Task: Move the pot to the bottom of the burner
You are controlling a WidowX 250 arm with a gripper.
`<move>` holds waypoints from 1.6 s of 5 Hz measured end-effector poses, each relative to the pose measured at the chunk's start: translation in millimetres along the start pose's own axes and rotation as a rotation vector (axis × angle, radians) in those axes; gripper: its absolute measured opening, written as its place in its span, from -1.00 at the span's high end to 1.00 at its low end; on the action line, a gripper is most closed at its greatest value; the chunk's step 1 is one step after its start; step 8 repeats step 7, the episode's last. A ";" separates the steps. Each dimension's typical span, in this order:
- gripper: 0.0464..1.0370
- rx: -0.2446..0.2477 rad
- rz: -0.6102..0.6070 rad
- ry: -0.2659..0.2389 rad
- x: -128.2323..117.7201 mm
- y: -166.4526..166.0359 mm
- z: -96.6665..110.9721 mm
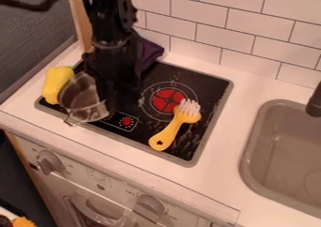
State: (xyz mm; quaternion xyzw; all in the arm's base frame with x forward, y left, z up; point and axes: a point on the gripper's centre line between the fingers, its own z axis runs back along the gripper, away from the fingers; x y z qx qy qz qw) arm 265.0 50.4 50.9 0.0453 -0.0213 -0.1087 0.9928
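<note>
My gripper (108,99) hangs down over the left part of the black stove top (216,85), right up against the right side of a see-through grey pot (80,99). The pot looks tilted, with a small handle pointing toward the front edge, and the arm covers part of its right side. Whether the gripper holds the pot's wall cannot be made out. To the right of both lies the burner (168,100), a red disc with thin rings around it.
A yellow brush (166,136) lies across the stove's front right, bristles near the burner. A yellow pepper (55,84) stands close to the pot's left side. Purple cloth (149,52) sits behind the arm at the wall. The sink (248,160) is at the right.
</note>
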 end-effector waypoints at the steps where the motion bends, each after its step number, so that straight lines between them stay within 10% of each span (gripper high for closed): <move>1: 0.94 0.003 -0.027 0.010 -4.6 -12.9 -6.3; 3: 0.48 0.023 -0.048 0.011 -2.2 -21.8 -6.0; 5: -0.71 -0.024 -0.051 0.000 0.9 -24.5 7.7; 8: -0.94 -0.060 -0.005 -0.019 0.3 -14.2 27.3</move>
